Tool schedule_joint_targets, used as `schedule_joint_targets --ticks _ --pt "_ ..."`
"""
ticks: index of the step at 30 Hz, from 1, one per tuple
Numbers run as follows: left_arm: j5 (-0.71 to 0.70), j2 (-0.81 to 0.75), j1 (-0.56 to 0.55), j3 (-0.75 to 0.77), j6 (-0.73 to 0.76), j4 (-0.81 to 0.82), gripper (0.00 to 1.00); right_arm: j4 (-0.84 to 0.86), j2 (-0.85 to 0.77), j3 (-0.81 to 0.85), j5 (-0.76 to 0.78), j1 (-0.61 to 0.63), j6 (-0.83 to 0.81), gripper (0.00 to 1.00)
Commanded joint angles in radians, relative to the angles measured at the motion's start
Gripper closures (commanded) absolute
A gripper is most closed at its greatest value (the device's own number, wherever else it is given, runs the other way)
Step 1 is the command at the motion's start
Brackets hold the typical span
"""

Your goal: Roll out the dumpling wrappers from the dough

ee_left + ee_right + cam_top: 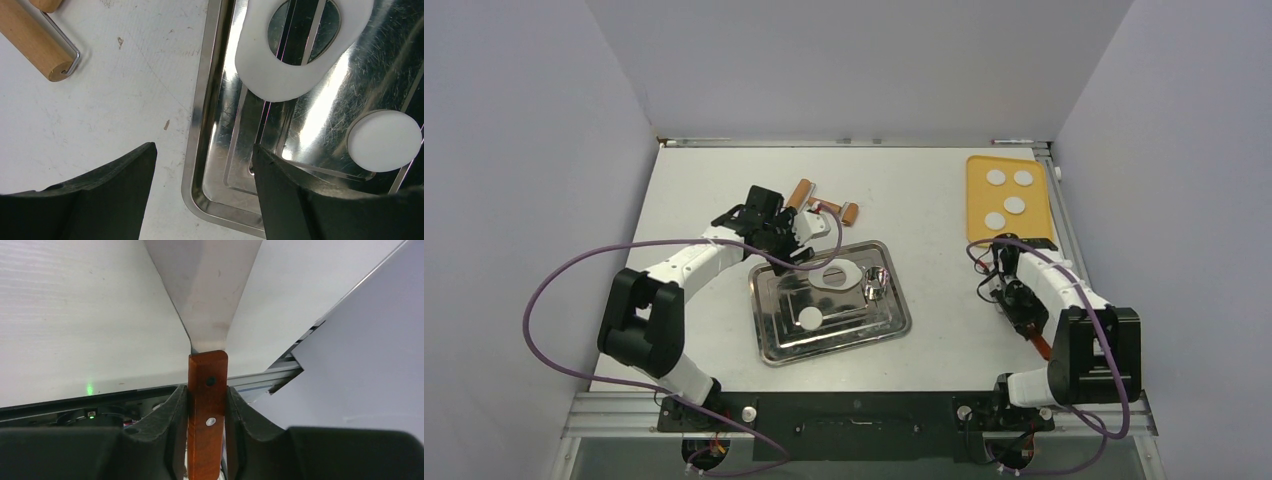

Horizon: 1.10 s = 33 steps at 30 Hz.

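Top view, left claw (796, 245) above steel tray's (759, 320) far-left rim, dumpling wrappers (1014, 206) flat, round, four on yellow board (1034, 235), one in tray, left wrist, claw spread wide, empty, right wrist, right claw (207, 390) clamping spatula (205, 285) handle, blade pointing away.

Top camera overhead, facing down; left wrist close above tray (198, 125), seen in both.

Open table (934, 225) between tray (755, 300) and board (980, 200)
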Motion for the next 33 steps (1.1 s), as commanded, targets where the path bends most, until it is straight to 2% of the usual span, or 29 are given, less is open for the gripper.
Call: schedule_joint_targets --ticks 1,7,13,20,25,33 --pt "0.042 0.014 0.015 0.040 -0.009 0.018 0.33 0.011 0.004 0.157 0.039 0.005 -0.003 0.92" --pt "0.060 0.027 0.028 0.050 -0.009 0.007 0.33 0.008 0.012 0.307 0.024 0.041 0.013 0.92" --pt "0.045 0.077 0.055 0.090 0.035 -0.089 0.34 0.061 -0.021 0.260 0.040 0.141 0.004 0.92" --pt "0.000 0.195 0.157 0.169 0.069 -0.220 0.34 0.044 -0.053 0.270 -0.003 0.221 -0.001 0.92" --pt "-0.033 0.213 0.174 0.119 0.094 -0.194 0.33 0.060 -0.059 0.305 -0.011 0.277 0.013 0.92" --pt "-0.081 0.242 0.172 0.090 0.098 -0.156 0.33 0.192 -0.043 0.355 -0.058 0.297 0.027 0.92"
